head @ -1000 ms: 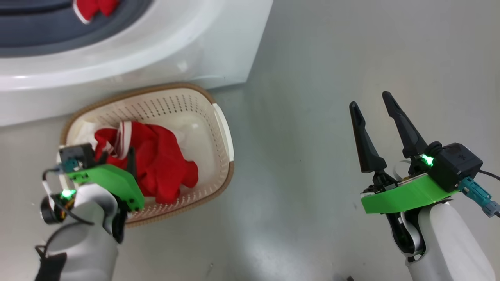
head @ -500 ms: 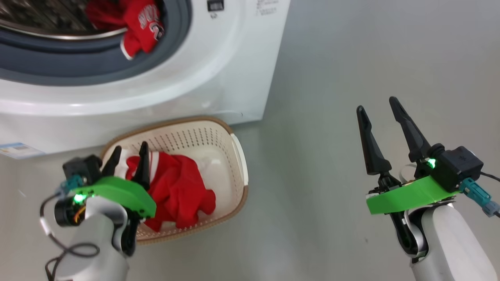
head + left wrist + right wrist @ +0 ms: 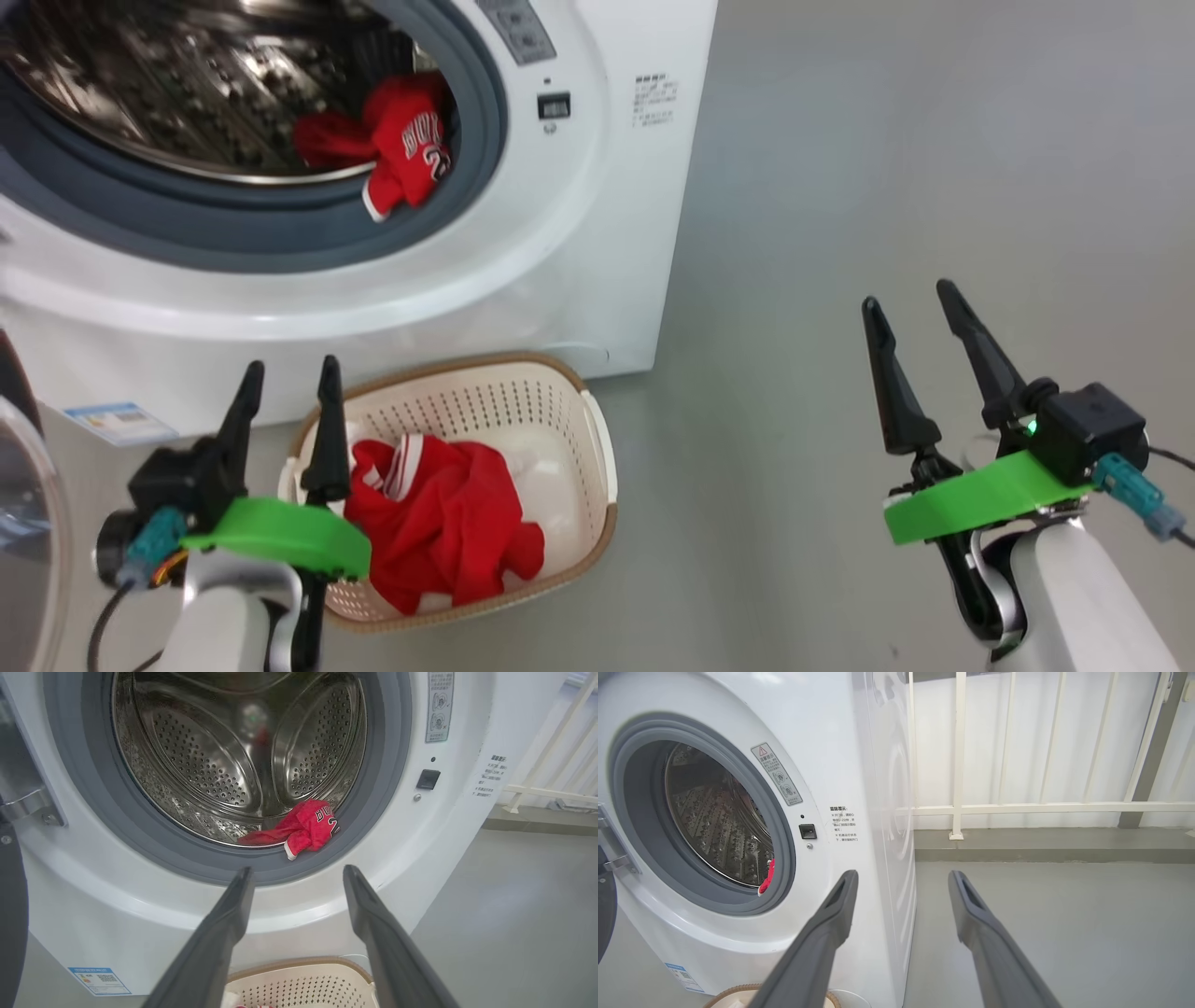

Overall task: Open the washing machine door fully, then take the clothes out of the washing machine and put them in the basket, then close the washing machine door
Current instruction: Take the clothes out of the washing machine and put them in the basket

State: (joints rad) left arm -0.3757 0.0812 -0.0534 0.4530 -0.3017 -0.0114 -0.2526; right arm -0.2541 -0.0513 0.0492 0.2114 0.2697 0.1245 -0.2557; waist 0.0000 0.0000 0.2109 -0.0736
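Status: door (image 3: 21, 523) stands swung wide open on the left of washer (image 3: 579, 233), so step one looks done. Unloading is partway. Red and white clothes (image 3: 439, 537) already lie in basket (image 3: 605, 467), which sits on the floor (image 3: 840, 140) right in front of washer, below its opening. One red jersey (image 3: 406, 154) with white lettering is still in washer, draped at the lower right lip of the drum (image 3: 187, 84) and partly over the grey seal (image 3: 280, 233). Rest of the drum looks bare as far as I can see. Left tool (image 3: 290, 366) is released and holds nothing; it sits in front of washer, beside basket, aimed at the opening. Right tool (image 3: 907, 294) is also released and empty, well off to the right of washer over bare floor. Left to do, by my read: pull that last jersey, drop it in basket, then shut door.
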